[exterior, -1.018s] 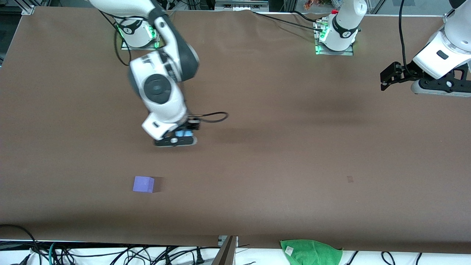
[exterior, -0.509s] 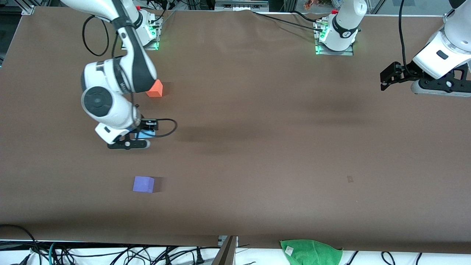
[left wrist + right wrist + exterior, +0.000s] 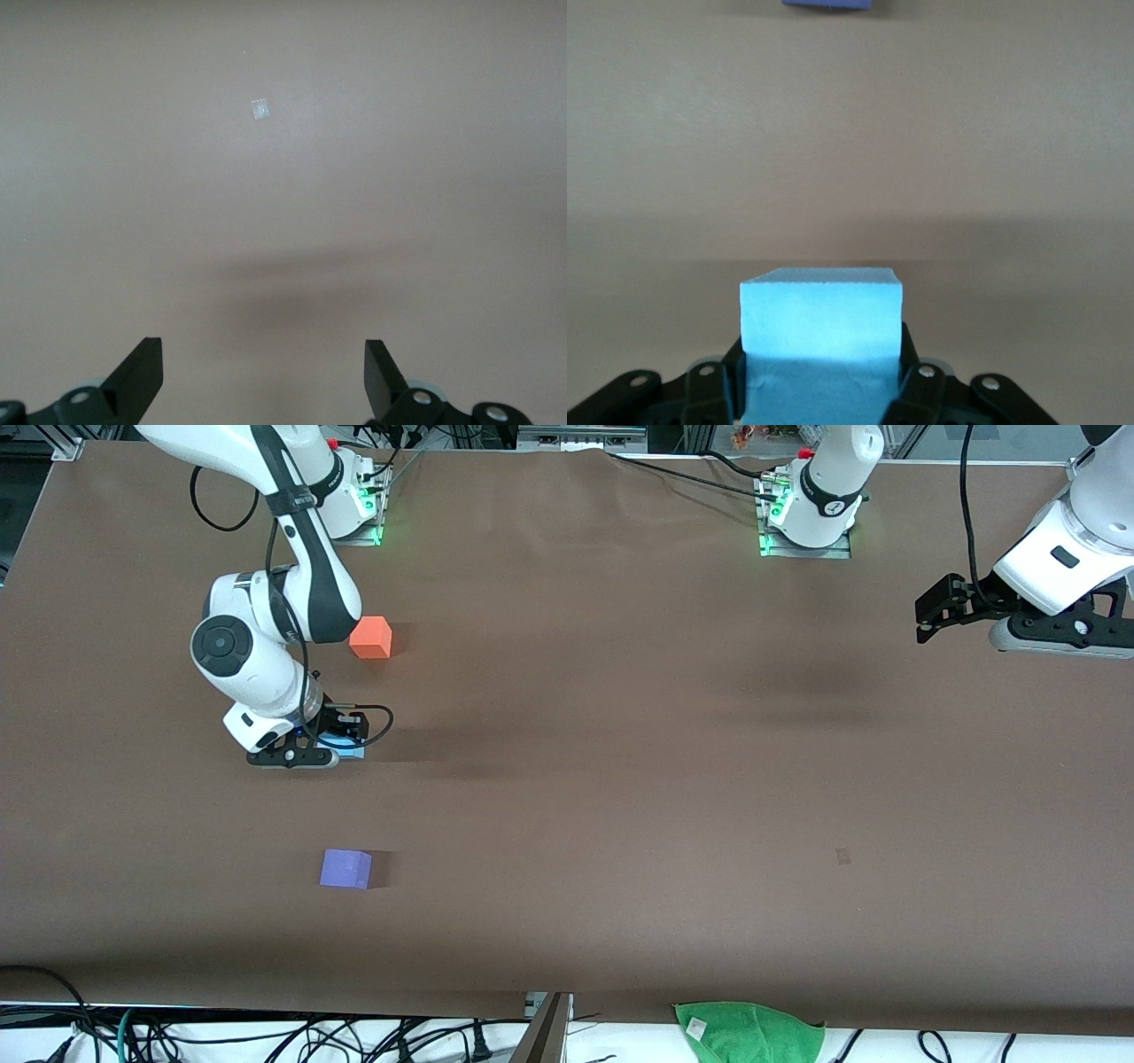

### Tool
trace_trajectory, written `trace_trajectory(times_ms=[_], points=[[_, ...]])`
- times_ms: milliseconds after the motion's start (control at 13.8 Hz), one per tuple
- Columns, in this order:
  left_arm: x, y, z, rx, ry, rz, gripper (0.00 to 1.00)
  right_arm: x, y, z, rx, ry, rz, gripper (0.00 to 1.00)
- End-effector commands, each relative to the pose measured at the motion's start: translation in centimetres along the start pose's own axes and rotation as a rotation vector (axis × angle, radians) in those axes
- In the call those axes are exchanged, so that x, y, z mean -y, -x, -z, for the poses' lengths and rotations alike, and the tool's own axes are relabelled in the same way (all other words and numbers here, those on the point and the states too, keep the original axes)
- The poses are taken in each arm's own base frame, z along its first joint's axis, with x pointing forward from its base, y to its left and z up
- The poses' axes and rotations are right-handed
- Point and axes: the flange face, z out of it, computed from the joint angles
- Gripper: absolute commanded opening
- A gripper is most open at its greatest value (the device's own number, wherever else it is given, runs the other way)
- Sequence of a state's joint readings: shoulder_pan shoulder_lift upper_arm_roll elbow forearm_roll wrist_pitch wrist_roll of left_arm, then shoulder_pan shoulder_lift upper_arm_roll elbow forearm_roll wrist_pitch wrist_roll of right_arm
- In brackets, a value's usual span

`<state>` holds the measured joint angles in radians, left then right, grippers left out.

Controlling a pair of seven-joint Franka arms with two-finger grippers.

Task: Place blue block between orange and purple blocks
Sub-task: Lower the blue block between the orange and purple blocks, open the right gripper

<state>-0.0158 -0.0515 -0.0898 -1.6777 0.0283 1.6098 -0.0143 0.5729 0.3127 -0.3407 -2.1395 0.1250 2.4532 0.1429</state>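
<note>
From the front view I can barely make out my load: only a sliver of the blue block [image 3: 353, 752] shows under the right gripper [image 3: 332, 751], which is low over the table [image 3: 620, 779] toward the right arm's end, in the stretch between the orange block [image 3: 371, 638] and the purple block [image 3: 345, 868]. The orange block sits nearer the robot bases, the purple one nearer the front camera, and the two are well apart. Whether the blue block is resting on the table or just above it, I cannot tell from here.

The right wrist view gives me what the front camera hides: the right gripper [image 3: 824, 390] is clamped on the blue block [image 3: 821, 332], a finger pressed against each side, with its lit face square to the lens. An edge of the purple block [image 3: 828, 3] shows at the frame's border, so the held block's open face points toward it. Being a cube, it has no long axis to speak of; its faces look level and untilted in the grip.

The orange block appears only in the front view.

The left gripper [image 3: 930, 613] waits up in the air over the left arm's end of the table. The left wrist view shows its fingers [image 3: 142, 376] spread wide with nothing between them, over bare tabletop with a small pale mark [image 3: 260, 109] on it
</note>
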Motion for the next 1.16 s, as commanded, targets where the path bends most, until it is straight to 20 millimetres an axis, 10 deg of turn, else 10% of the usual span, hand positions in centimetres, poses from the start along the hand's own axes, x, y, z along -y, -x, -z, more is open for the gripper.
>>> trace_trajectory(times_ms=[0, 1091], points=[[0.0, 0.3, 0.4, -0.001, 0.017, -0.020, 1.00, -0.6, 2.5, -0.5, -0.054, -0.031, -0.011, 0.61], [0.1, 0.3, 0.4, -0.001, 0.017, -0.017, 1.00, 1.4, 4.7, -6.6, -0.157, -0.008, 0.040, 0.61]])
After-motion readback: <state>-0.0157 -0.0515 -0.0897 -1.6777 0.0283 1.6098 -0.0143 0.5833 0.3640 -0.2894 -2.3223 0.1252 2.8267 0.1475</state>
